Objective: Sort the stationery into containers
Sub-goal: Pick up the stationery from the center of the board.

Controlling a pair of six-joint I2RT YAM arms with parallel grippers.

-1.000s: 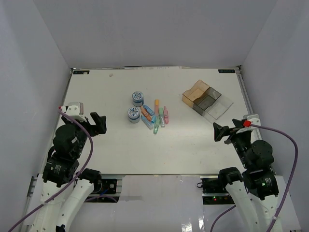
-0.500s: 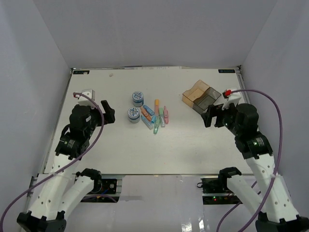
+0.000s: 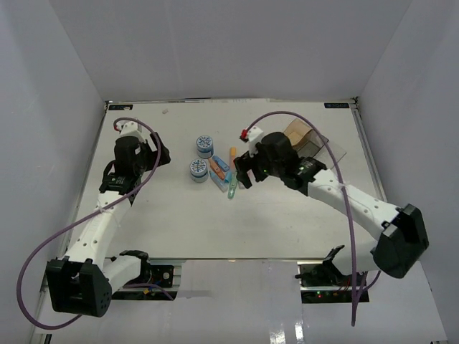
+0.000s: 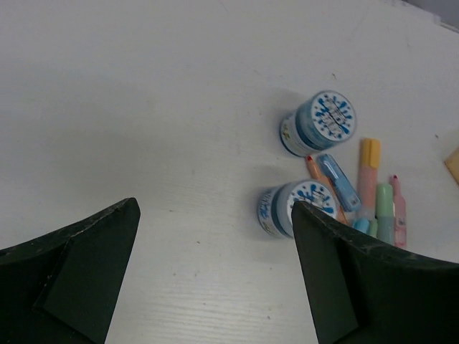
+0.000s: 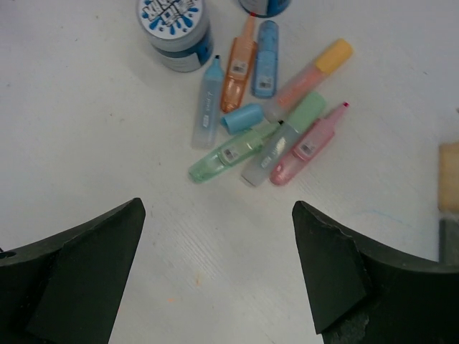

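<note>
Right gripper [image 5: 215, 276] has swung above the markers [image 5: 229, 154], jaws wide and empty; left gripper [image 4: 215, 276] likewise

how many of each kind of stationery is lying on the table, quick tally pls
blue-and-white patterned rolls: 2
pastel pens: 7
loose pale blue cap: 1
total: 10

Beyond the wide-spread left gripper [image 4: 214, 215], two blue-and-white rolls [image 4: 324, 122] stand on the table [image 4: 143, 107], pastel pieces [image 4: 369, 186] just beside them.
</note>
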